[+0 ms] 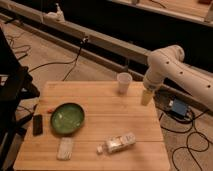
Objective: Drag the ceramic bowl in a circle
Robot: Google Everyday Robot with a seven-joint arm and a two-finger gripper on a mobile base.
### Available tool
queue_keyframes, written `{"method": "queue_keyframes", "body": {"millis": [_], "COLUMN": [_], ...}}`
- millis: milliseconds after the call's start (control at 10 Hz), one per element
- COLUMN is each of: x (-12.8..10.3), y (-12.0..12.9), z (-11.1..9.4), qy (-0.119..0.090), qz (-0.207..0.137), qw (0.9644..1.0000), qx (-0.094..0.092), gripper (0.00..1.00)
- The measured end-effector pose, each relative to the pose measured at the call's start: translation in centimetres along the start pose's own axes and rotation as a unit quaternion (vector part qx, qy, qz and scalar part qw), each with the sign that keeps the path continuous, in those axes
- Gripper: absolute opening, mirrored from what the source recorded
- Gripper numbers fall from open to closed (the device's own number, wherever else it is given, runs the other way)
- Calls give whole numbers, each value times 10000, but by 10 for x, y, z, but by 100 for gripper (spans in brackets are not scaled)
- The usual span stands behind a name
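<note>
The ceramic bowl (67, 118), wide and shallow with a glossy green inside and a dark rim, sits on the left part of the wooden table (107, 112). My gripper (146, 97) hangs at the end of the white arm (167, 67) over the table's right edge, well to the right of the bowl and apart from it. It points down with pale fingers and is open, with nothing in it.
A small white translucent cup (123, 82) stands near the table's back edge, just left of the gripper. A plastic bottle (117, 143) lies at the front. A white packet (65, 148) and a black phone (37, 124) lie near the bowl. A blue box (178, 109) and cables are on the floor.
</note>
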Motion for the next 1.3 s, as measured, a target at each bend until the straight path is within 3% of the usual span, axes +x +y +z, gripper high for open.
{"method": "queue_keyframes", "body": {"millis": [900, 1200, 1300], "x": [0, -7, -13], "y": [0, 4, 8], "z": [0, 7, 11], "qy": [-5, -108, -166], "qz": [13, 533, 945], "qw": [10000, 9984, 9951], "qx": [1, -144, -249], "gripper": [80, 80, 80]}}
